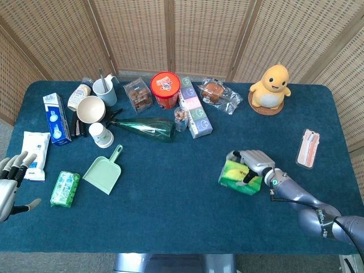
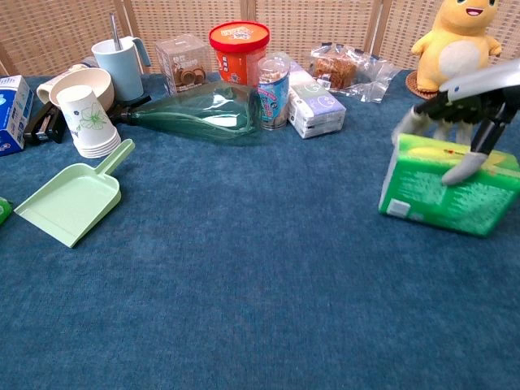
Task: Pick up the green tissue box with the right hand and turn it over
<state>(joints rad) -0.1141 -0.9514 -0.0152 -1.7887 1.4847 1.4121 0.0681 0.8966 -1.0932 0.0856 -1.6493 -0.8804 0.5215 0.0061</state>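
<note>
The green tissue box (image 1: 238, 177) (image 2: 443, 191) is at the right of the blue table, tilted, its broad printed side facing the chest view. My right hand (image 1: 254, 162) (image 2: 465, 110) grips it from above, with fingers over the far top edge and the thumb on the near face. My left hand (image 1: 10, 182) hangs open off the table's front left corner, holding nothing; the chest view does not show it.
A yellow duck toy (image 1: 271, 88) and a pink packet (image 1: 308, 149) lie right of the box. At the back stand a lilac box (image 1: 195, 115), a green bottle (image 1: 145, 127), a red tub (image 1: 165, 89) and cups. A green dustpan (image 1: 104, 170) lies left.
</note>
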